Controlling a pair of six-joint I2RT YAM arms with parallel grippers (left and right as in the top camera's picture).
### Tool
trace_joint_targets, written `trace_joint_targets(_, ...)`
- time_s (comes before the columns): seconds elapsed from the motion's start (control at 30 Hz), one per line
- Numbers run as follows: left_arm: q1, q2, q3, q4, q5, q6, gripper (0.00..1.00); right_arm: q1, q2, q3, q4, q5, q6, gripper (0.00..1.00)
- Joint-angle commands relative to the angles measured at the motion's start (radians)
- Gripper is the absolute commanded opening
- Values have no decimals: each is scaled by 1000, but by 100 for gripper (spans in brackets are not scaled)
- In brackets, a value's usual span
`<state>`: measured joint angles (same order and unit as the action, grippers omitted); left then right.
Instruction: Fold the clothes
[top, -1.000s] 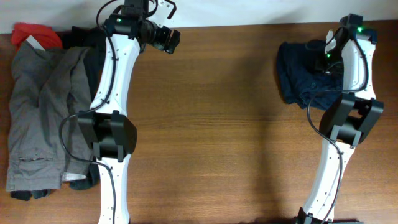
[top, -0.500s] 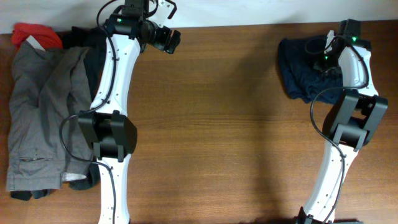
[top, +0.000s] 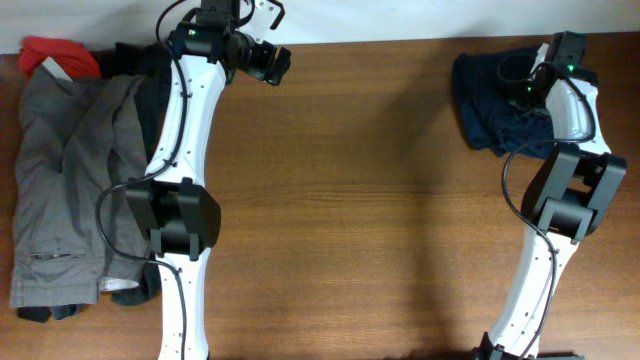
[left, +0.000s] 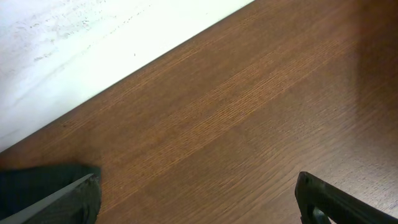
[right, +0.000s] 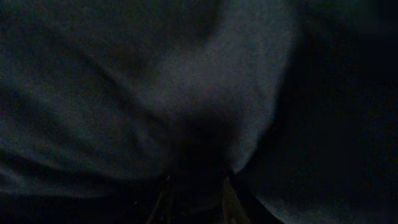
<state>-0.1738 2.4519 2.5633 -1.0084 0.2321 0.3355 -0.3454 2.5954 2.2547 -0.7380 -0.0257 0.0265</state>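
A: Where are the shorts (top: 490, 110)?

B: Folded into a bundle at the far right corner of the table (top: 350, 200), under the right gripper (top: 530, 85). That wrist view is all dark cloth, so I cannot tell whether the jaws have a pinch of it or only press into it.

A: So what is the risk?

B: A blind grab may take several layers at once, and then the shorts lift out of shape. A thin pinch could slip out on the pull. They also lie close to the back edge, so a drag that way could send them off the table.

A: And the left gripper (left: 199, 202)?

B: Spread wide and holding nothing, over bare wood by the far edge, well apart from the shorts. One arm alone will hardly flatten limp cloth.

A: The rest?

B: The trousers (top: 60, 180), black garment (top: 150, 100) and red piece (top: 45, 52) lie at the left, partly under the left arm. A swing could snag them.
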Motion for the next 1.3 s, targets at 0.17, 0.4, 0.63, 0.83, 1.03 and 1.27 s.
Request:
trace_joint_targets(0.17, -5, 2, 4, 2, 8, -10, 99, -23, 82, -40, 62, 26, 62, 32)
trace_joint_targets(0.4, -6, 2, 4, 2, 8, -10, 99, -22, 80, -5, 36, 11, 87, 32)
trace_joint_targets(0.63, -8, 2, 4, 2, 8, -10, 99, -23, 54, 322, -238, 12, 87, 100)
trace_joint_targets(0.83, -7, 2, 4, 2, 8, -10, 99, -21, 17, 764, -524, 9, 87, 99)
trace_joint_targets(1.03, -7, 2, 4, 2, 8, -10, 99, 0, -107, 887, -665, -190, 92, 99)
trace_joint_targets(1.27, -7, 2, 4, 2, 8, -10, 99, 68, -230, 887, -793, -709, 92, 99)
